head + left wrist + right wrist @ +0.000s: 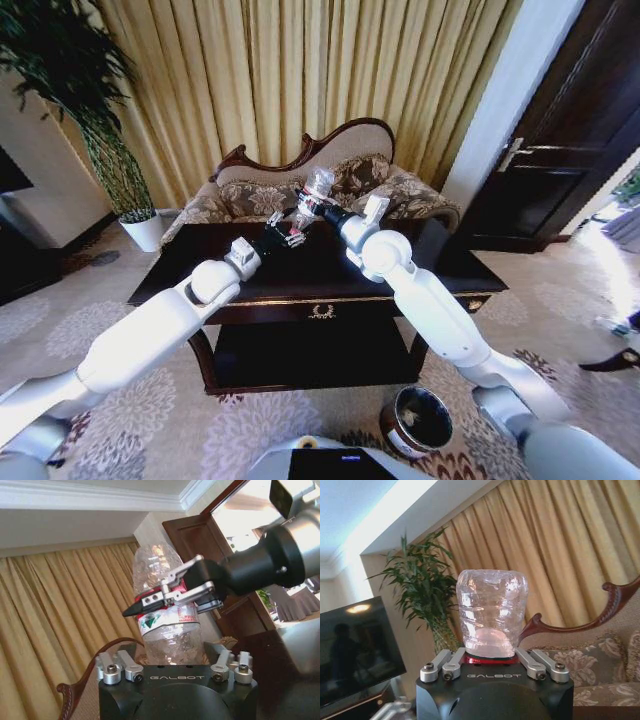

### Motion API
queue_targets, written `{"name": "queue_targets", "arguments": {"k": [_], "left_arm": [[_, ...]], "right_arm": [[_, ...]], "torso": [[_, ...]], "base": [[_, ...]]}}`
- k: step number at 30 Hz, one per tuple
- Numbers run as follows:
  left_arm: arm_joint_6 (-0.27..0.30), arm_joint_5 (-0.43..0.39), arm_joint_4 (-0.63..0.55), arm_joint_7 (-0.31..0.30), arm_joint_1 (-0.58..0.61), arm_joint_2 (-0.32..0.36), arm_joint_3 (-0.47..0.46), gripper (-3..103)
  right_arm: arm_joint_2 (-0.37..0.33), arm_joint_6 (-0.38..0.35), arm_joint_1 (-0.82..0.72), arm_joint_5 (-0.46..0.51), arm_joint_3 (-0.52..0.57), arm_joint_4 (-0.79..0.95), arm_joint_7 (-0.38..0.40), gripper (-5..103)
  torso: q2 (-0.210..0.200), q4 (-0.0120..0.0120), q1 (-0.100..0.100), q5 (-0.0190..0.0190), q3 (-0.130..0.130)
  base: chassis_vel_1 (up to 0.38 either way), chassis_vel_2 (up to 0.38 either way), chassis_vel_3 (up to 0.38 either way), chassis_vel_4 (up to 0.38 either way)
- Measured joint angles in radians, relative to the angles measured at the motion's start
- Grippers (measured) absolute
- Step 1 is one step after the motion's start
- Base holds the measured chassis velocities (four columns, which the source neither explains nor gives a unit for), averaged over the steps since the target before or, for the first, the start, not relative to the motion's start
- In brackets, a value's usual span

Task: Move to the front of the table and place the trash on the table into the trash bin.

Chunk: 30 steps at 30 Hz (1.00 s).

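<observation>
Both arms cross above the table (470, 268), while floor around the trash bin (420, 420) lies open.

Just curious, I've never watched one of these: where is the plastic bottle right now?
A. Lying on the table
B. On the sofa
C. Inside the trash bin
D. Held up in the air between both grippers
D: the bottle sits lifted above the table, with the right gripper and the left gripper both at it.
</observation>
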Motion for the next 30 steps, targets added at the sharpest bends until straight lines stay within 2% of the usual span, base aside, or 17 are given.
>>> {"name": "queue_targets", "arguments": {"k": [1,2,3,5,6,12,14,15,16,17,18,20,21,23,28,30], "left_arm": [[0.0,0.0,0.0,0.0,0.0,0.0,0.0,74],[0.024,-0.024,-0.018,-0.011,0.008,0.002,-0.01,80],[0.042,-0.047,-0.033,-0.024,0.015,0.007,-0.019,90],[0.048,-0.056,-0.04,-0.028,0.021,0.012,-0.027,90],[0.056,-0.068,-0.051,-0.033,0.037,0.021,-0.046,98],[0.079,-0.107,-0.087,-0.058,0.119,0.055,-0.136,100],[0.093,-0.126,-0.104,-0.078,0.169,0.072,-0.191,100],[0.093,-0.126,-0.104,-0.078,0.169,0.072,-0.191,100],[0.109,-0.138,-0.114,-0.103,0.201,0.079,-0.228,100],[0.132,-0.159,-0.123,-0.154,0.228,0.083,-0.259,100],[0.132,-0.159,-0.123,-0.154,0.228,0.083,-0.259,100],[0.184,-0.211,-0.129,-0.262,0.262,0.087,-0.314,100],[0.184,-0.211,-0.129,-0.262,0.262,0.087,-0.314,100],[0.216,-0.224,-0.126,-0.313,0.277,0.097,-0.353,100],[0.248,-0.238,-0.108,-0.33,0.295,0.116,-0.413,100],[0.281,-0.274,-0.099,-0.336,0.313,0.117,-0.472,100]], "right_arm": [[0.0,0.0,0.0,0.0,0.0,0.0,0.0,27],[0.002,0.005,-0.004,-0.005,0.011,-0.014,0.0,25],[0.003,0.011,-0.009,-0.019,0.023,-0.033,-0.003,25],[0.003,0.013,-0.011,-0.029,0.031,-0.043,-0.006,25],[0.002,0.016,-0.016,-0.05,0.045,-0.061,-0.013,25],[-0.014,0.033,-0.033,-0.144,0.077,-0.108,-0.047,25],[-0.027,0.049,-0.051,-0.223,0.094,-0.132,-0.07,25],[-0.027,0.049,-0.051,-0.223,0.094,-0.132,-0.07,25],[-0.034,0.055,-0.066,-0.273,0.106,-0.142,-0.074,25],[-0.041,0.059,-0.083,-0.305,0.118,-0.145,-0.073,25],[-0.041,0.059,-0.083,-0.305,0.118,-0.145,-0.073,25],[-0.054,0.059,-0.118,-0.345,0.141,-0.14,-0.055,25],[-0.054,0.059,-0.118,-0.345,0.141,-0.14,-0.055,25],[-0.07,0.065,-0.153,-0.392,0.164,-0.13,-0.052,25],[-0.102,0.089,-0.217,-0.441,0.212,-0.109,-0.062,25],[-0.127,0.101,-0.255,-0.46,0.237,-0.096,-0.062,25]], "torso": [[0.0,0.0,0.0,0.0,0.0],[0.0,0.0001,0.0,-0.0001,0.0],[0.0,0.0001,0.0,0.0,0.0],[0.0,0.0,0.0,0.0,0.0],[0.0,-0.0001,0.0,0.0,0.0],[0.0,0.0002,0.0,-0.0002,0.0],[0.0,0.0001,0.0,0.0,0.0],[0.0,0.0001,0.0,0.0,0.0],[0.0,0.0001,0.0,-0.0001,0.0],[0.0,0.0,0.0,0.0001,0.0],[0.0,0.0,0.0,0.0001,0.0],[0.0,0.0,0.0,0.0,0.0],[0.0,0.0,0.0,0.0,0.0],[0.0,0.0001,0.0,0.0,0.0],[0.0,-0.0001,0.0,0.0,0.0],[0.0,-0.0001,0.0,0.0001,0.0]], "base": [[0.0,0.0,0.0,0.0],[0.0,0.0,0.0,0.0],[0.0,0.0,0.0,0.0],[0.0,0.0,0.0,0.0],[0.0,0.0,0.0,0.0],[0.0,0.0,0.0,0.0],[0.0,0.0,0.0,0.0],[0.0,0.0,0.0,0.0],[0.0,0.0,0.0,0.0],[0.0,0.0,0.0,0.0],[0.0,0.0,0.0,0.0],[0.0,0.0,0.0,0.0],[0.0,0.0,0.0,0.0],[0.0,0.0,0.0,0.0],[0.0,0.0,0.0,0.0],[0.0,0.0,0.0,0.0]]}}
